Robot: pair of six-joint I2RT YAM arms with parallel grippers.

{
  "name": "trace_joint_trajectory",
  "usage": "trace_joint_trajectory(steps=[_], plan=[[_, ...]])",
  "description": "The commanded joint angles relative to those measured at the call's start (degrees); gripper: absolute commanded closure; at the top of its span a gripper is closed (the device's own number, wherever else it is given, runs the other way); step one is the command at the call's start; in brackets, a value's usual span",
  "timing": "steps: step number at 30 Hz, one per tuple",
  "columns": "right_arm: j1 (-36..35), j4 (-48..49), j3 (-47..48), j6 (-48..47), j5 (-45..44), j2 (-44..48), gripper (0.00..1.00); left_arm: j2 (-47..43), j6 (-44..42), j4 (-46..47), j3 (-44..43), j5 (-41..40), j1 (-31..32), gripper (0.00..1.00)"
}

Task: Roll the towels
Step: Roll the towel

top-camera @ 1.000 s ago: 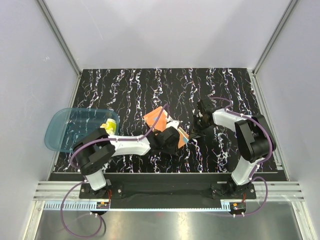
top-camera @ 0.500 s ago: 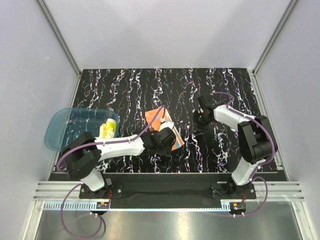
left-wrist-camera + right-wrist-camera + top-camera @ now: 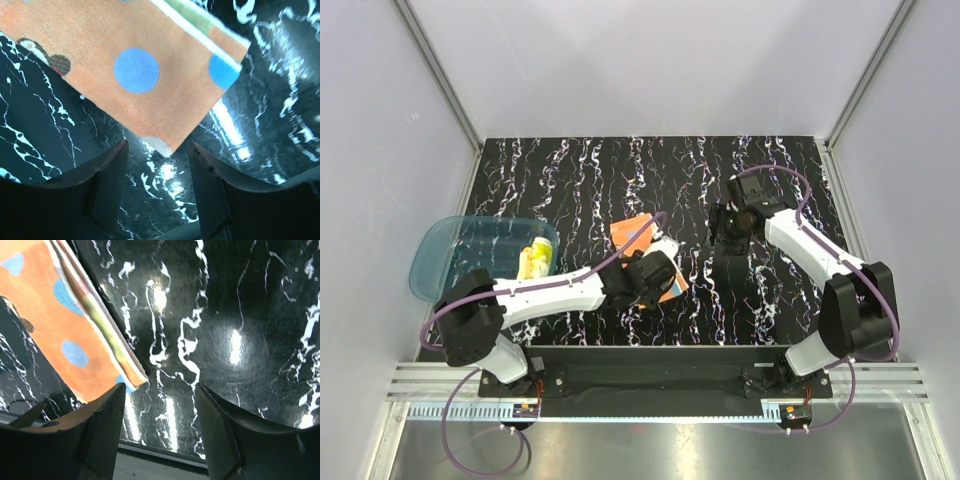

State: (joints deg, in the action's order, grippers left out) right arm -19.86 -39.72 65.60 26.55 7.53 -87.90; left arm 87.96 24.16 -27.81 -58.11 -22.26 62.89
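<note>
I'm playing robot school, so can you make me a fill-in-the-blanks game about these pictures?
The towel is orange with ___ dots.
The see-through tray sits at the ___ edge of the table.
The left claw and the right claw are both ___, not shut.
Missing words: blue; left; open.

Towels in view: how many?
2. One orange spotted towel lies centrally, partly under the left arm; a yellow roll, seemingly a towel, sits in the blue tray. Others may be hidden.

Overhead view, close wrist views sharing towel (image 3: 131,70)
</note>
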Motion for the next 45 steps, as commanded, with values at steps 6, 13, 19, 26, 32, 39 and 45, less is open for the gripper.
trace_joint_trajectory(steps=[6, 13, 19, 26, 32, 39, 45], plan=[[0.08, -0.97, -3.11, 0.26, -0.76, 3.79, 0.35, 0.01, -9.39, 2.76, 2.91, 5.2, 2.5, 0.46], [0.08, -1.06, -3.38, -0.09, -0.5, 4.14, 0.34, 3.26, -11.5, 2.5, 2.74, 5.56, 2.76, 0.48], [-0.01, -0.71, -3.82, -0.27, 0.12, 4.05, 0.34, 7.3, -12.74, 2.24, 1.59, 2.32, 3.29, 0.48], [0.08, -0.53, -4.52, -0.79, 0.12, 3.96, 0.35, 11.61, -13.79, 1.89, 0.63, 0.12, 3.29, 0.48], [0.08, -0.35, -4.34, -1.23, 0.2, 3.26, 0.34, 14.25, -14.32, 1.27, -0.08, -1.46, 3.29, 0.49], [0.08, -0.35, -3.99, -1.41, 0.56, 2.64, 0.34, 16.18, -14.5, 0.31, -1.39, -2.35, 3.38, 0.55], [0.08, -0.44, -4.17, -2.2, 0.29, 2.91, 0.34, 17.94, -14.32, 0.13, -1.57, -1.12, 3.29, 0.88]])
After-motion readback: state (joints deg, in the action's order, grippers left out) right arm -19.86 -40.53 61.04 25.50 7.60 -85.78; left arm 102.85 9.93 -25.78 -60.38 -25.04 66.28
